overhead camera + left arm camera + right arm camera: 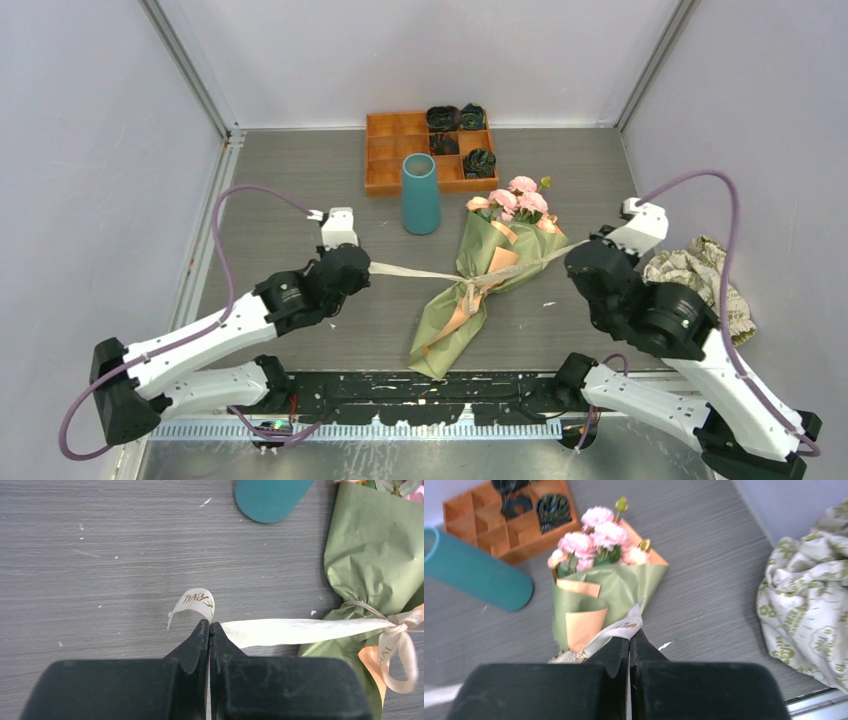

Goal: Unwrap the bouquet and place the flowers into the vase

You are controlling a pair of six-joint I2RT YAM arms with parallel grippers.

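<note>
Lying between left jaws and right jaws, bouquet [480,245], both clamped on its ribbon [410,272].

Bright, even, diffuse light; faint soft shadows; right wrist view slightly blurred

Curled end of the ribbon [196,600], left of the bouquet [372,555]: gold capitals, roughly "RVAL", partly turned out of sight.
Loop at the bouquet's knot: more gold letters, too blurred to read.
Stretch beside the bouquet's orange fold, right wrist view: gold print, illegible.
</note>
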